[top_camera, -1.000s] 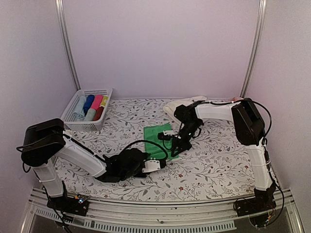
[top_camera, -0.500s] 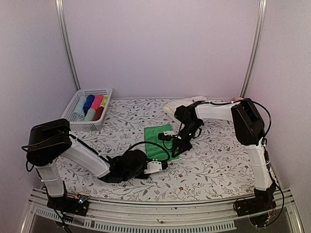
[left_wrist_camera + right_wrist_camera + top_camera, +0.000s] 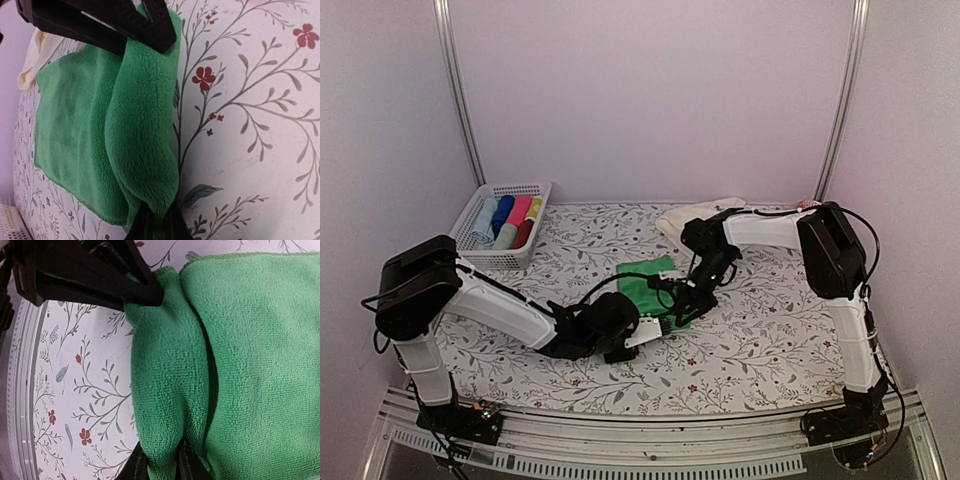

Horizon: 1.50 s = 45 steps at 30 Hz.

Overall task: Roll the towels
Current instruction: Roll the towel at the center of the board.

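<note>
The green towel (image 3: 642,283) lies at mid-table with its near edge rolled into a fold. My left gripper (image 3: 658,326) is shut on the left end of that fold (image 3: 145,150). My right gripper (image 3: 682,303) is opening at the other end (image 3: 167,390). Each wrist view shows the other gripper's black fingers at the far end of the fold. The cream-white towel (image 3: 695,215) lies crumpled at the back behind the right arm; a corner of it shows in the left wrist view (image 3: 31,60).
A white basket (image 3: 480,255) at the back left holds several rolled cloths in blue, pink, red and yellow. A pink object (image 3: 807,204) sits at the back right. The table's front rail (image 3: 650,455) runs below the arm bases.
My left gripper has slid right along the table to the towel's near edge and closed on it. The right gripper stayed at the fold, which is now rolled over further.
</note>
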Motion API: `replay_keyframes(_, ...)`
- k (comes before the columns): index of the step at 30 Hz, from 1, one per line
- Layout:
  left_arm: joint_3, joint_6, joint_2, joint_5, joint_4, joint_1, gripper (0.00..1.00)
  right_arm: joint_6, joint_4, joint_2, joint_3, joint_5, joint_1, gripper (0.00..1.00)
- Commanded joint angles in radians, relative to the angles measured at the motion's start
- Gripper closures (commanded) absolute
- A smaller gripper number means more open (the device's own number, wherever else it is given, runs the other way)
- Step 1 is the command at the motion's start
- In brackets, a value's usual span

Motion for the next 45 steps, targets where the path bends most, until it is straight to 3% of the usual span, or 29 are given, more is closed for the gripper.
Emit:
replay_keyframes(1, 0.042, -0.109, -0.012, 0.121, -0.157, 0.033, 1.0, -0.051, 0.089, -0.103, -0.124, 0.12, -0.007, 0.76)
replay_keyframes(10, 0.071, -0.159, -0.057, 0.387, -0.244, 0.108, 1.0, -0.161, 0.525, -0.422, -0.486, 0.281, -0.005, 0.64)
replay_keyframes(20, 0.102, -0.22, -0.043, 0.613, -0.289, 0.196, 1.0, -0.354, 0.832, -0.666, -0.82, 0.17, 0.035, 0.6)
replay_keyframes(32, 0.14, -0.258, 0.019, 0.695, -0.315, 0.26, 1.0, -0.28, 0.95, -0.579, -0.824, 0.236, 0.132, 0.6)
replay_keyframes(45, 0.152, -0.274, 0.044, 0.743, -0.319, 0.292, 1.0, -0.24, 0.998, -0.494, -0.802, 0.327, 0.155, 0.6)
